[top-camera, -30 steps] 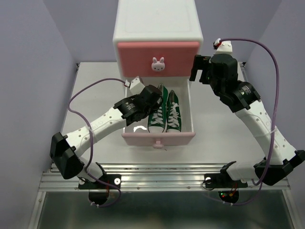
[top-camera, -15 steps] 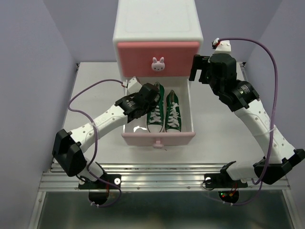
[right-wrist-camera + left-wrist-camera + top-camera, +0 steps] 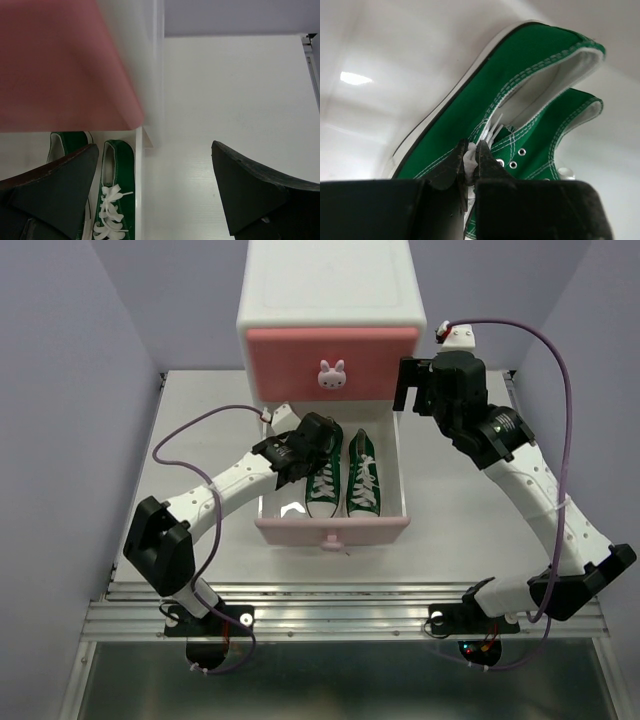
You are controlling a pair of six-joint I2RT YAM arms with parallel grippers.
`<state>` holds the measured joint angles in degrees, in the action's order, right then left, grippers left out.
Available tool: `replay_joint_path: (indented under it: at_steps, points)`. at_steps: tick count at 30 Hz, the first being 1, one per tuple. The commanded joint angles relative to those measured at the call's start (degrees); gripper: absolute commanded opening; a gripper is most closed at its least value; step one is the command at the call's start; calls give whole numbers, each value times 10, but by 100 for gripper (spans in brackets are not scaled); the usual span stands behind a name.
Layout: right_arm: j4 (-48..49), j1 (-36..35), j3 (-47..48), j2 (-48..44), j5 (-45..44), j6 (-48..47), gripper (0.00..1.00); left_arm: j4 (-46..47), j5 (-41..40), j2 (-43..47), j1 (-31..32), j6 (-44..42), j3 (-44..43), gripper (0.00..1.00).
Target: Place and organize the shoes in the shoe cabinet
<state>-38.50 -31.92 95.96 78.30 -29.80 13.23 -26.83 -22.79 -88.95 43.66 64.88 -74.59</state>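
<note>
The white shoe cabinet (image 3: 330, 290) stands at the back, its darker pink upper drawer (image 3: 290, 365) closed. The paler lower drawer (image 3: 300, 529) is pulled out, and two green shoes lie side by side in it, toes toward me. Over the left green shoe (image 3: 326, 486) my left gripper (image 3: 316, 446) is shut on its white lace. The left wrist view shows the jaws (image 3: 471, 150) pinching that lace above the shoe (image 3: 520, 65), with the other green shoe (image 3: 570, 117) behind. My right gripper (image 3: 414, 386) hangs open at the cabinet's right side, above the tabletop just right of the drawer.
A white bunny knob (image 3: 333, 373) sticks out of the upper drawer front. Purple cables loop from both wrists. The white tabletop (image 3: 470, 510) runs to a metal rail (image 3: 330, 608) at the near edge, and lilac walls close in both sides.
My left arm has swung its elbow to the right and forward while the gripper stays on the left green shoe's lace. The right gripper has edged slightly toward the cabinet.
</note>
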Motion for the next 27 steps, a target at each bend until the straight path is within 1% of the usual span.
replay_joint_path:
  at_steps: [1, 5, 7, 12, 15, 18, 21, 22, 26, 27]
  points:
    - [27, 2, 27, 3, -14, -11, 100, 4, -14, 2, 1, 18, -21, 0]
    - [27, 2, 25, 3, -19, -13, 100, -35, -15, -1, 1, 51, -18, 0]
    - [27, 2, 24, 4, -20, -13, 100, -31, -3, 2, 1, 55, -3, 0]
    - [28, 2, 20, 4, -19, -15, 100, -8, 14, 4, 2, 30, 7, 0]
    - [27, 2, 20, 4, -19, -14, 100, -22, 16, -12, 2, 21, -9, 0]
    - [28, 2, 21, 4, -18, -11, 100, -59, 19, -33, 2, 24, -30, 0]
    - [27, 2, 23, 3, -18, -8, 100, -81, 17, -49, 2, 41, -48, 0]
    - [27, 2, 25, 2, -19, -8, 100, -94, 17, -53, 2, 49, -51, 10]
    - [27, 2, 26, -1, -22, -8, 100, -113, 16, -55, 2, 55, -64, 29]
    - [27, 2, 27, -1, -22, -8, 100, -114, 15, -54, 2, 55, -68, 36]
